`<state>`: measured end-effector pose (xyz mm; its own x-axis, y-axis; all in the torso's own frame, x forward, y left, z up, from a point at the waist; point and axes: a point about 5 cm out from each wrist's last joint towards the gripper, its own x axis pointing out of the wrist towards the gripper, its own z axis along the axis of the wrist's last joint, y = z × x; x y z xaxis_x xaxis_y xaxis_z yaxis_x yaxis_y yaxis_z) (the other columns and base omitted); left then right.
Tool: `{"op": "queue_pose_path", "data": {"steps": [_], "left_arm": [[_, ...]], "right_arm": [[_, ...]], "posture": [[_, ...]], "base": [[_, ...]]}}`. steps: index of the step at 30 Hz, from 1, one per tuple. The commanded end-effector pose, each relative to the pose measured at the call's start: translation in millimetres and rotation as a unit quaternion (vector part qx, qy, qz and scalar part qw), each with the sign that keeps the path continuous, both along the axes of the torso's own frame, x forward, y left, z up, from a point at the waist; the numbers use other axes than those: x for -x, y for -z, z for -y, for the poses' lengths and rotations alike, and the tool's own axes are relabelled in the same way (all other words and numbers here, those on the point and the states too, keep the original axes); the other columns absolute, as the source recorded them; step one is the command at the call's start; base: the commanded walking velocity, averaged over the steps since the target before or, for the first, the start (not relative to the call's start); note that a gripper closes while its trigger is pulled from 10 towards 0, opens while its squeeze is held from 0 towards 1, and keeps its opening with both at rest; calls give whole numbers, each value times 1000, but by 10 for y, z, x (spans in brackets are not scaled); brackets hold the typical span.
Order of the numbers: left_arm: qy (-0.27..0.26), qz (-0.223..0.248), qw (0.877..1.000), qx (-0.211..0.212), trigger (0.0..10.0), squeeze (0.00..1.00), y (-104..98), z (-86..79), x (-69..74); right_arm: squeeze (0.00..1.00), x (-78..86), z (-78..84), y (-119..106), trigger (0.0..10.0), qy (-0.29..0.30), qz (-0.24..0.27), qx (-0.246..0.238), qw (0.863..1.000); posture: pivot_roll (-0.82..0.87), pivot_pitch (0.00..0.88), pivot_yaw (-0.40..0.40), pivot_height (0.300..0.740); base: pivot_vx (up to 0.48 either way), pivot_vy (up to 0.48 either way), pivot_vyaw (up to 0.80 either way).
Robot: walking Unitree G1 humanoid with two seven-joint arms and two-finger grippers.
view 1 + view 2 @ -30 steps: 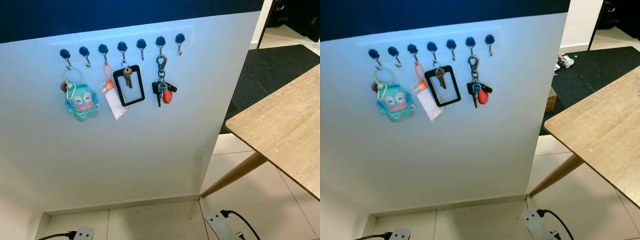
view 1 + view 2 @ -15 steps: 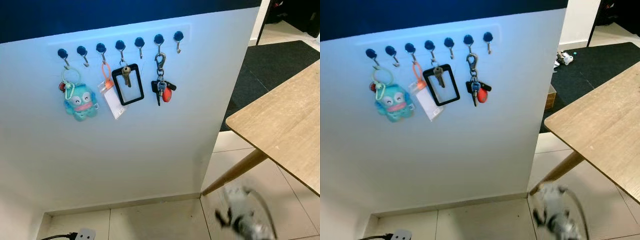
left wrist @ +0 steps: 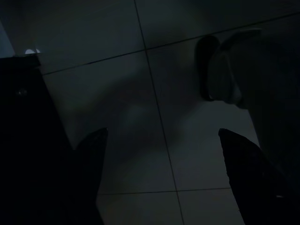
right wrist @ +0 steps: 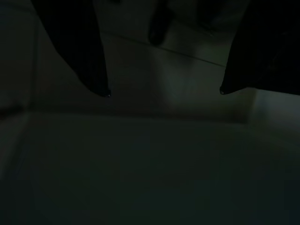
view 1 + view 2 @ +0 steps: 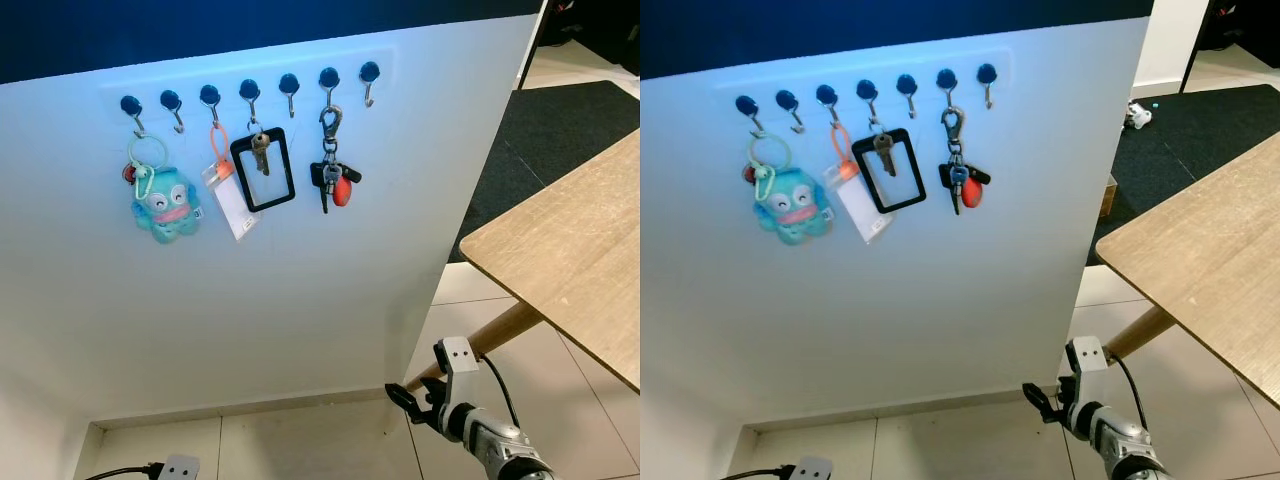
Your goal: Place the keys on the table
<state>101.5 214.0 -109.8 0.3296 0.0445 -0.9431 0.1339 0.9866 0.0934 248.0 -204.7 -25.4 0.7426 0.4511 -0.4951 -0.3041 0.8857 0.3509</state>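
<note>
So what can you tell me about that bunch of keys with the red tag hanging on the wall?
The bunch of keys hangs from the sixth of seven blue-knobbed hooks on the white wall. A silver metal clasp at the top links down a short chain to a cluster: a black piece, probably a car key or fob, a small blue piece, and an oval red-orange tag. It hangs straight down against the wall, right of a black card frame. No gripper touches it.

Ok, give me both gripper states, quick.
Left gripper: open, holding nothing, pointing at the dark floor tiles.
Right gripper: open, holding nothing, low by the wall under the keys.
</note>
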Motion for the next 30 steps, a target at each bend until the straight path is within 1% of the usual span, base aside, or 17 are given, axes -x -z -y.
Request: {"op": "queue_pose_path", "data": {"steps": [1, 2, 5, 6, 8, 10, 11, 12, 13, 15, 18, 19, 20, 24, 26, 29, 30], "left_arm": [[4, -9, 1000, -3, 10000, 0, 12, 5, 41], [4, -9, 1000, -3, 10000, 0, 12, 5, 41], [5, -5, 1000, -6, 10000, 0, -8, -40, -7], [5, -5, 1000, -6, 10000, 0, -8, -40, -7], [5, -5, 1000, -8, 10000, 0, -22, -94, -17], [5, -5, 1000, -10, 10000, 0, -28, -123, -15], [6, -7, 1000, -13, 10000, 0, -38, -182, 1], [6, -7, 1000, -13, 10000, 0, -38, -182, 1], [7, -9, 1000, -15, 10000, 0, -47, -232, 16], [8, -10, 1000, -17, 10000, 0, -55, -270, 26], [10, -11, 1000, -19, 10000, 0, -58, -286, 29], [10, -11, 1000, -20, 10000, 0, -61, -290, 23], [12, -7, 1000, -20, 10000, 0, -75, -276, -53], [14, 0, 1000, -18, 10000, 0, -88, -224, -154], [19, 8, 1000, -14, 10000, 0, -96, -122, -267], [20, 9, 1000, -12, 10000, 0, -96, -93, -288], [22, 11, 1000, -8, 10000, 0, -89, -13, -317]], "right_arm": [[0, -105, -138, -144, 10000, -61, 33, -80, 994], [0, -105, -138, -144, 10000, -61, 33, -80, 994], [0, -132, -316, -369, 10000, -238, 76, -137, 959], [0, -132, -316, -369, 10000, -238, 76, -137, 959], [0, -164, -355, -515, 10000, -287, 105, -154, 939], [0, -194, -362, -602, 10000, -298, 123, -165, 932], [0, -281, -359, -846, 10000, -308, 177, -176, 918], [0, -281, -359, -846, 10000, -308, 177, -176, 918], [0, -356, -353, -1165, 10000, -312, 240, -197, 898], [0, -418, -348, -1476, 10000, -308, 300, -210, 878], [0, -446, -354, -1671, 10000, -309, 337, -211, 864], [0, -459, -364, -1783, 10000, -312, 358, -208, 855], [0, -504, -424, -2090, 10000, -316, 416, -190, 831], [0, -544, -536, -2289, 10000, -313, 453, -163, 819], [0, -547, -764, -2479, 10000, -307, 480, -134, 811], [0, -534, -830, -2520, 10000, -304, 486, -122, 810], [0, -578, -960, -2560, 10000, -282, 495, -105, 816]], "posture": [[-104, 76, 97, 740], [-104, 76, 97, 740], [-103, 76, 96, 740], [-103, 76, 96, 740], [-106, 78, 98, 740], [-106, 78, 98, 740], [-106, 78, 98, 740], [-106, 78, 98, 740], [-106, 78, 98, 740], [-106, 78, 98, 740], [-109, 76, 98, 740], [-109, 76, 98, 740], [-109, 76, 98, 740], [-106, 71, 99, 740], [-106, 71, 99, 740], [-106, 71, 99, 740], [-106, 68, 96, 740]], "base": [[0, 0, 0], [0, 0, 0], [0, 0, 0], [0, 0, 0], [0, 0, 0], [0, 0, 0], [0, 0, 0], [0, 0, 0], [0, 0, 0], [0, 0, 0], [0, 0, 0], [0, 0, 0], [0, 0, 0], [0, 0, 0], [0, 0, 0], [0, 0, 0], [0, 0, 0]]}}
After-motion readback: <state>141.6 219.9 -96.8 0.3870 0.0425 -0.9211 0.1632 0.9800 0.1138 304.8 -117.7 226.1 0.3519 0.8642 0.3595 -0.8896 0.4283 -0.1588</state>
